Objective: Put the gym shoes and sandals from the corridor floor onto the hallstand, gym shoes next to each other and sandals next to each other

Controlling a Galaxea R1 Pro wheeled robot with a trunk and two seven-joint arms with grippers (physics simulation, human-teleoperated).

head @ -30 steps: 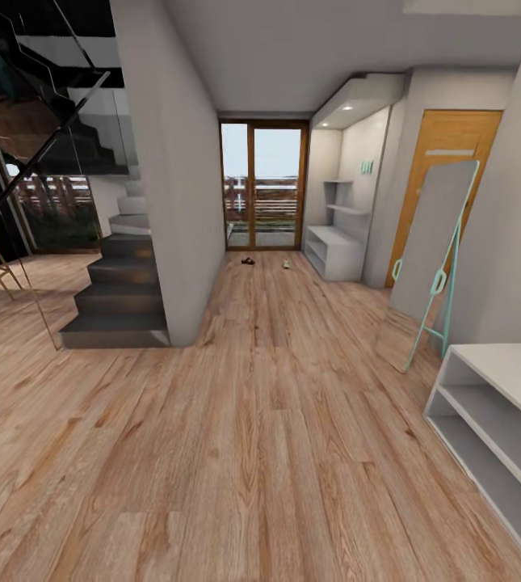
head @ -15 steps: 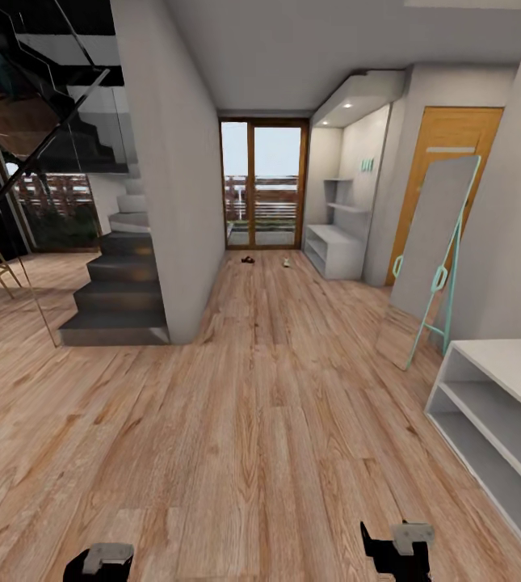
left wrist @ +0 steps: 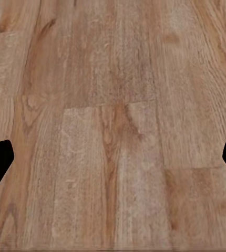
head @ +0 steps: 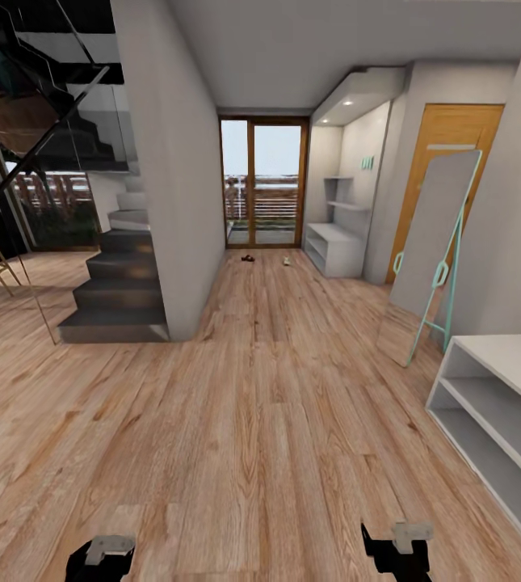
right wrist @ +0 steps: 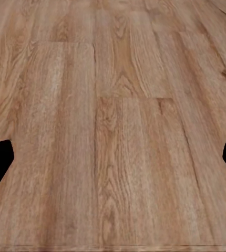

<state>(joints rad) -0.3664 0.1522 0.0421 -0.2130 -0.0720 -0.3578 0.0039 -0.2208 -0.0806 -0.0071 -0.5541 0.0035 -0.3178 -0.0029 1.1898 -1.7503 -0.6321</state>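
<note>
Light brown wood-plank corridor floor [head: 268,420], both claws spread wide and empty, left claw [left wrist: 113,157], right claw [right wrist: 113,157], small dark sandals [head: 247,259] far off near glass door [head: 263,184]

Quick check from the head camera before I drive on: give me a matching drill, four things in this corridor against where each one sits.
Things:
1. sandals
2. leaning mirror
3. staircase
4. near grey rack

Places:
A. left of the dividing wall
B. near right edge of the view
C. far floor, by the glass door
D. against the right wall, before the wooden door

Pairs: 1-C, 2-D, 3-A, 4-B
</note>
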